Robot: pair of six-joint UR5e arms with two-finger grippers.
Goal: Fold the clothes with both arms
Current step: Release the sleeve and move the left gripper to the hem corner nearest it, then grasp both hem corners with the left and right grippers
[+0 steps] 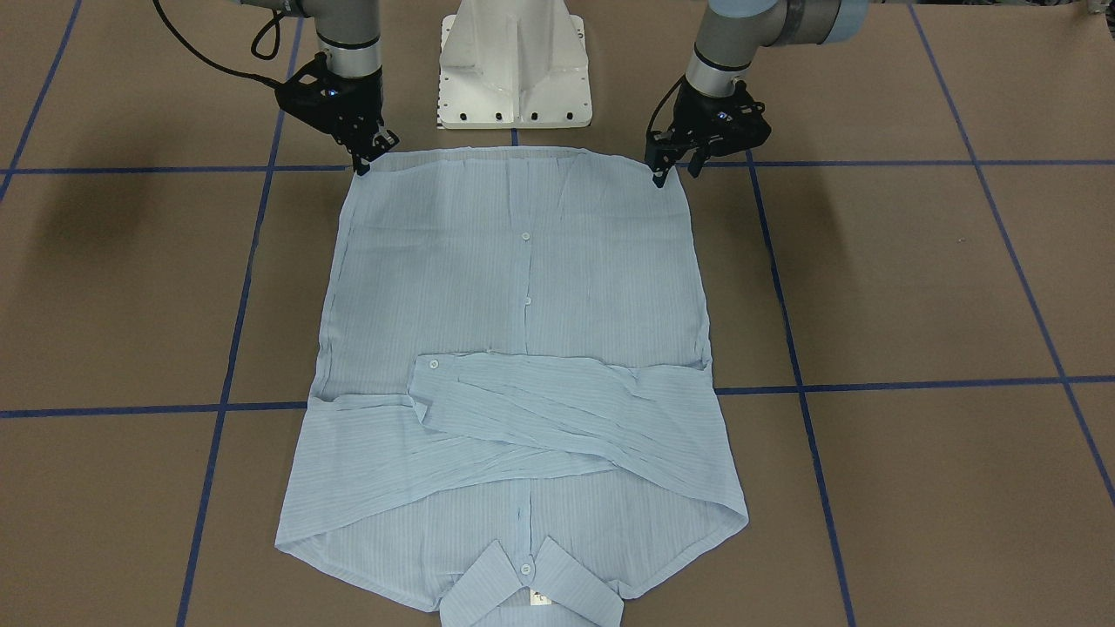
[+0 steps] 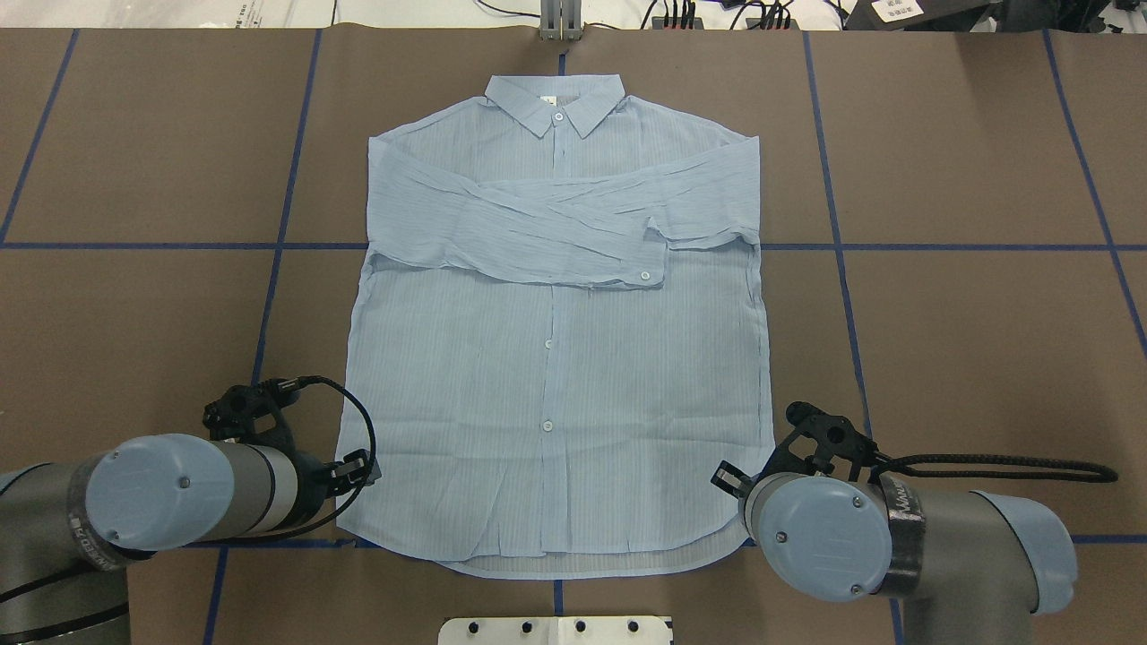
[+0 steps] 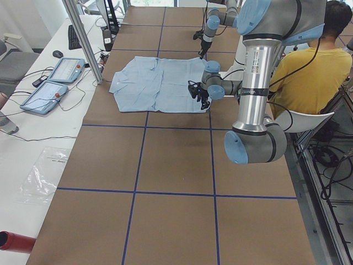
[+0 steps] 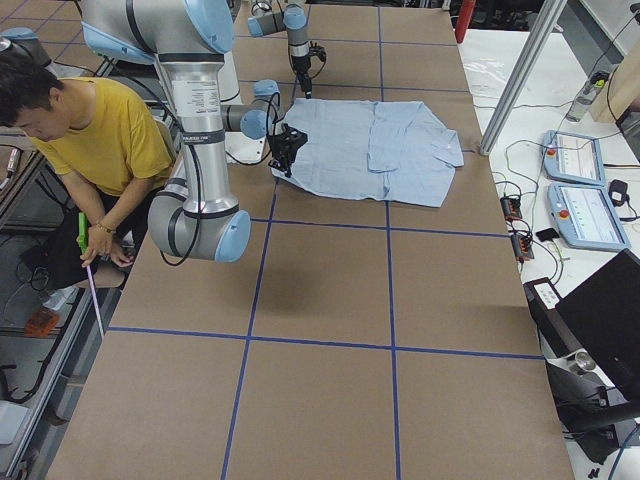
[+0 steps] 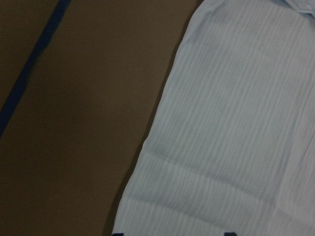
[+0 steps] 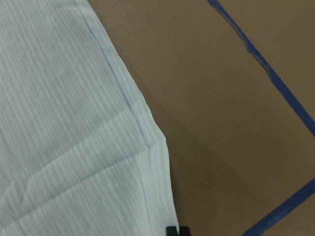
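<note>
The light blue shirt [image 1: 523, 287] lies flat and buttoned on the brown table, both sleeves folded across its chest [image 2: 538, 224], its collar [image 2: 556, 103] far from the robot. My left gripper [image 1: 677, 171] is open at the hem corner on my left. In the left wrist view its fingertips [image 5: 116, 234] stand wide apart over the fabric [image 5: 236, 123]. My right gripper [image 1: 366, 161] sits at the other hem corner, looking shut on the shirt's edge. The right wrist view shows two dark tips close together where the hem [image 6: 147, 142] ends.
The white pedestal base [image 1: 514, 70] stands just behind the hem. Blue tape lines [image 2: 269, 269] cross the brown table. A person in a yellow top [image 4: 100, 130] sits beside the robot. Control pendants [image 3: 55, 77] and cables lie on the side table beyond the collar.
</note>
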